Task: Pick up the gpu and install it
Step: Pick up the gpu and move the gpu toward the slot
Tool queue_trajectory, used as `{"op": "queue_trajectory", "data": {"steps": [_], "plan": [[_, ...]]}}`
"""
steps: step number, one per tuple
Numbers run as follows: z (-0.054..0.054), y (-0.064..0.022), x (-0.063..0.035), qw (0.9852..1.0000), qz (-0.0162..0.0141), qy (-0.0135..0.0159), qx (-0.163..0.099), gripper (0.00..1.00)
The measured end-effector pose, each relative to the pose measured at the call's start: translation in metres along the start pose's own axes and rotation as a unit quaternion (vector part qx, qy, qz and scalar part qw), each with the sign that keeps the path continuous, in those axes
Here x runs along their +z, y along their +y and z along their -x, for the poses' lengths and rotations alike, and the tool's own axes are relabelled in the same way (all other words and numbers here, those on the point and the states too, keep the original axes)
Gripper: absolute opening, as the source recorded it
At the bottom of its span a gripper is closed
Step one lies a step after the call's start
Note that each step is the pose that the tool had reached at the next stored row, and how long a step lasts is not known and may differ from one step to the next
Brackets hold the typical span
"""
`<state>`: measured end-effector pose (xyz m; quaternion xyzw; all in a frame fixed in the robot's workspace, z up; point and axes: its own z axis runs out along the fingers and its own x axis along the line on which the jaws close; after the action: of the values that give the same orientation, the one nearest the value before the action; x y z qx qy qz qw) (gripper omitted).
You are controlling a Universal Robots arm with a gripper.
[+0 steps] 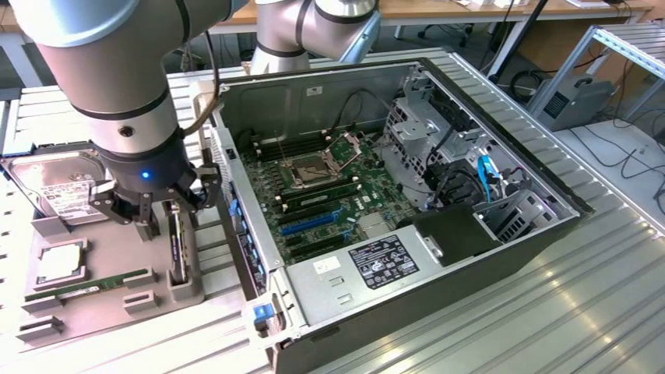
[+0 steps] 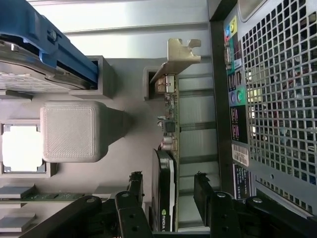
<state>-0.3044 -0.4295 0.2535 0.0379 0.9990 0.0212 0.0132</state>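
Your pincer stood spread wide, one finger on each side of the gpu, with a gap on both sides and neither pad touching it. The gpu stood on its edge in a slot of the grey holder, its silver end bracket at the far end from the pincer and its dark cooler facing away from the computer case. In the wrist view the card's near end was cut off between the fingers. In the exterior view the pincer and the arm covered the top of the card, so you could not judge how far down the fingers reached. A memory stick and a hard drive sat elsewhere in the holder. The open case lay just beside it on the slatted tabletop.
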Motion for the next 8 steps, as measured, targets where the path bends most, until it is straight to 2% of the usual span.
{"op": "queue_trajectory", "data": {"steps": [8], "plan": [[-0.0010, -0.0003, 0.0064, 1.0000, 0.0000, 0.0000, 0.000, 0.54]]}}
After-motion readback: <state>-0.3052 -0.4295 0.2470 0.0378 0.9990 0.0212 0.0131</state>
